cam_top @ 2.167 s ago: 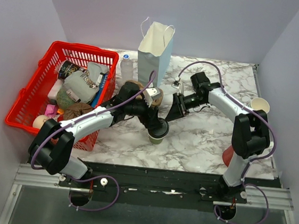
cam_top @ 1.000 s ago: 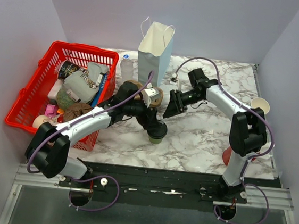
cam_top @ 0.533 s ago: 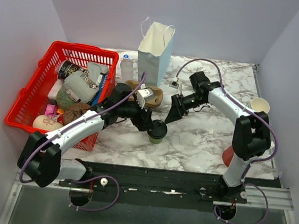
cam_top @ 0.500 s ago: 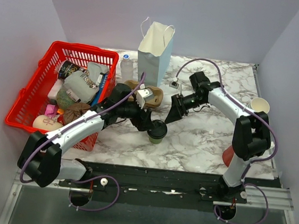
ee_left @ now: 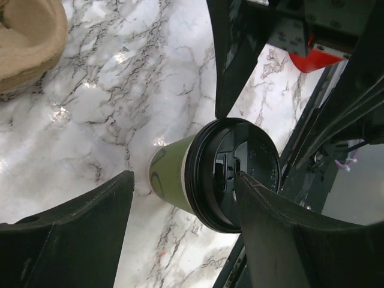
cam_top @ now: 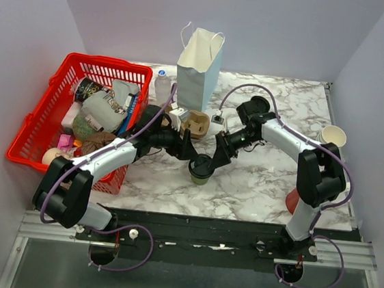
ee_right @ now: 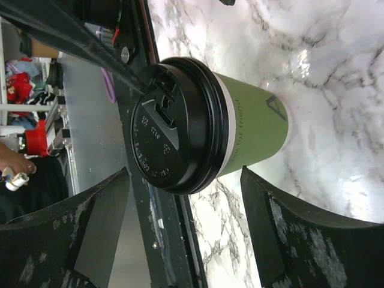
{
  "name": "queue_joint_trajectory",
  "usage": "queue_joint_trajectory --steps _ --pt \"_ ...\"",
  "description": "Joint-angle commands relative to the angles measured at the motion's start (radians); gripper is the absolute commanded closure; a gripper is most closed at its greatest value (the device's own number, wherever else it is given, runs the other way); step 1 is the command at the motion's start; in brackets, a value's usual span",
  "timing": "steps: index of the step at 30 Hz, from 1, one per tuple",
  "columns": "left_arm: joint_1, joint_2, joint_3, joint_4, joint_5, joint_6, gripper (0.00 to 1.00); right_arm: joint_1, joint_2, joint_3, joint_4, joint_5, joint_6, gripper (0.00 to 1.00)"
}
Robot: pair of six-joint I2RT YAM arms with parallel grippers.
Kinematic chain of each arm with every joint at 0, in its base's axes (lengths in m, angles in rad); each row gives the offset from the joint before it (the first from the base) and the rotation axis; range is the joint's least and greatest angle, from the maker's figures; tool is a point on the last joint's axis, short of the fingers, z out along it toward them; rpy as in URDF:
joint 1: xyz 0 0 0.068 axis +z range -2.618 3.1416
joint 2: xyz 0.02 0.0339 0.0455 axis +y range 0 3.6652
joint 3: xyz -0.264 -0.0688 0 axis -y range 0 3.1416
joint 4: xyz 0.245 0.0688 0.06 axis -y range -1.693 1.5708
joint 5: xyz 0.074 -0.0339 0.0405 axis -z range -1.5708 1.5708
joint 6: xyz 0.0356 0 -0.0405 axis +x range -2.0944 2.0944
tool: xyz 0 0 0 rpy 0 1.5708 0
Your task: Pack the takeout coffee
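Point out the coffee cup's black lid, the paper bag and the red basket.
black lid [ee_left: 234, 175]: left wrist view, centre of the lid's top.
paper bag [cam_top: 190, 85]: top external view, its front face.
red basket [cam_top: 111, 62]: top external view, its far rim.

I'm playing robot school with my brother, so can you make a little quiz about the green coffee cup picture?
1. True or false: the black lid is on the green coffee cup.
2. What stands upright at the back of the table? A) a white paper bag B) a blue bucket C) a kettle
3. Fill in the gap: the basket of odds and ends on the left is coloured ____.

Key: 1 true; 2 A; 3 red.
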Motion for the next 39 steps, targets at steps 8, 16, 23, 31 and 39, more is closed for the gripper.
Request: queue_joint_trajectory --steps 8,16,23,31,39 --pt "0.012 0.023 -0.059 0.096 0.054 -0.081 0.26 0.039 -0.029 -0.073 0.134 0.020 0.072 0.17" --pt "0.047 0.063 -0.116 0.176 0.037 -0.153 0.29 0.041 -0.009 -0.080 0.140 0.052 0.090 0.20" --pt "0.061 0.072 -0.162 0.208 0.035 -0.149 0.31 0.041 0.015 -0.068 0.142 0.074 0.100 0.22" --pt "0.061 0.083 -0.144 0.160 -0.005 -0.078 0.34 0.039 0.037 -0.063 0.138 0.092 0.132 0.22" --pt "0.025 -0.020 -0.121 0.113 -0.017 0.055 0.31 0.039 0.035 -0.068 0.134 0.086 0.141 0.24"
